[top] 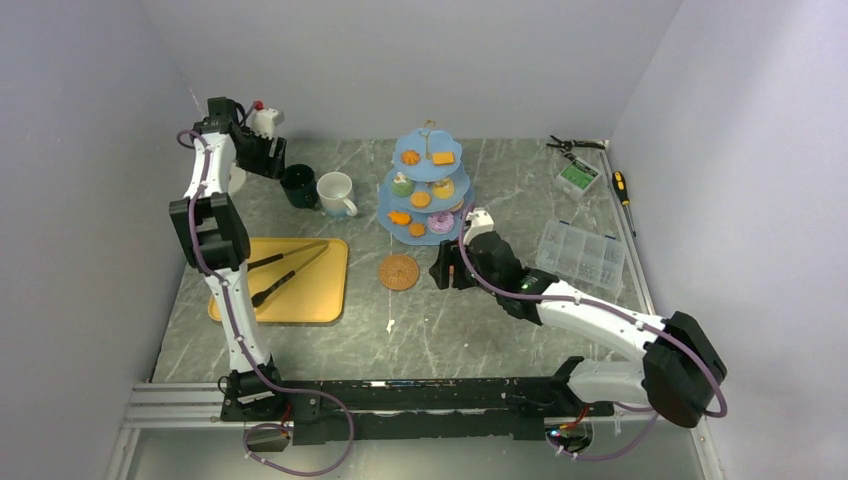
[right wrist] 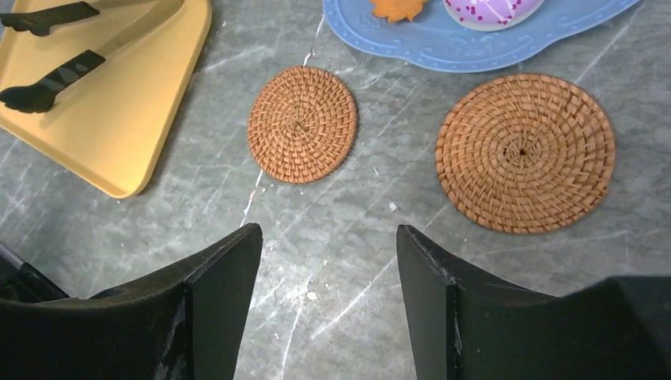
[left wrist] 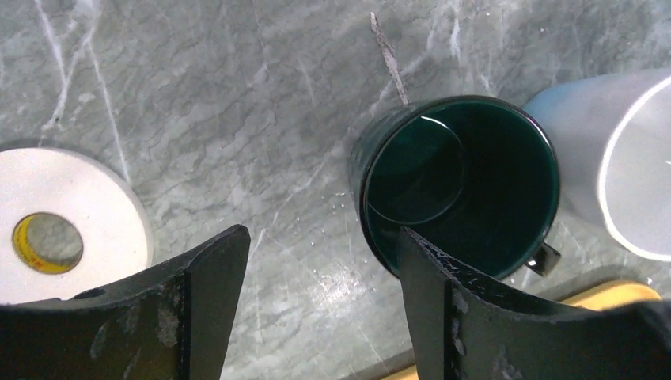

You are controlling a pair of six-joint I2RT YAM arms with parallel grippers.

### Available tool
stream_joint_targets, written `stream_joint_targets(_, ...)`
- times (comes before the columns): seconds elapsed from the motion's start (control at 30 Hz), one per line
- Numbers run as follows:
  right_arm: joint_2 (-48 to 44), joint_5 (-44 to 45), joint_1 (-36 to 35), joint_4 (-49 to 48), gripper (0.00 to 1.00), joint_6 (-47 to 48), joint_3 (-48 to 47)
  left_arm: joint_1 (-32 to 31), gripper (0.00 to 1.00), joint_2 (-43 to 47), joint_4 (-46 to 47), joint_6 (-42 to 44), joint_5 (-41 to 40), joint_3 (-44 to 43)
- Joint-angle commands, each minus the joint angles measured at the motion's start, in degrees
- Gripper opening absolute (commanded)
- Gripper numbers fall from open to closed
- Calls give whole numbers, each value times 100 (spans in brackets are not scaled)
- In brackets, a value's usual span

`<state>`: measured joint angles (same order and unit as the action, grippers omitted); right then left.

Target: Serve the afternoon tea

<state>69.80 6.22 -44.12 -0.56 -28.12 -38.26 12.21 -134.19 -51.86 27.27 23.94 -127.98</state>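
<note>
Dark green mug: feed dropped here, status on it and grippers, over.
Left gripper open, empty, by dark green mug. Right gripper open, empty, near coasters. White mug close beside.

The table point(right wrist: 332, 261) is grey, marble-veined and smooth with a dull sheen, whether stone or laminate is hard to tell. The dark green mug point(left wrist: 467, 182) looks like glossy glazed ceramic; the white mug point(left wrist: 625, 158) is smooth with a softer shine. The coaster near the tray point(right wrist: 302, 123) and the coaster by the stand point(right wrist: 525, 152) are coarse woven rattan. The yellow tray point(right wrist: 119, 119) is matt and smooth, and the light-blue stand point(right wrist: 443, 47) is smooth plastic with an embossed rim.
</note>
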Motion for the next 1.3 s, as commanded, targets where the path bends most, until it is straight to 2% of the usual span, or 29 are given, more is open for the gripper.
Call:
stream_joint_targets(0.0,-346,434,-160,332,68,-50,-23,-198,73,-269,-70,-102,-31,-388)
stream_joint_targets(0.23,-527,566,-202,435,66,-143,56,-388,65,-491,109,-195,-52,-296)
stream_joint_targets(0.3,-542,585,-207,476,65,-136,49,-400,60,-532,179,-224,-71,-211)
stream_joint_targets(0.37,-555,607,-207,503,64,-116,42,-403,49,-544,249,-268,-106,-108)
stream_joint_targets(0.47,-555,650,-211,529,64,-81,5,-403,25,-458,379,-348,-157,109)
stream_joint_targets(0.6,-531,657,-211,477,63,-79,7,-403,4,-208,653,-436,-292,464)
stream_joint_targets(0.83,-306,661,-283,381,64,37,-193,-395,3,411,614,-539,-670,909)
stream_joint_targets(1.03,262,632,-419,239,67,344,-749,-380,3,1054,-186,-834,-951,1024)
stream_joint_targets(1.17,783,542,-563,79,71,723,-1375,-382,3,1845,-319,-1099,-886,1726)
stream_joint_targets(1.27,1290,433,-692,78,78,1050,-2057,-394,3,2437,-399,-1266,-919,2217)
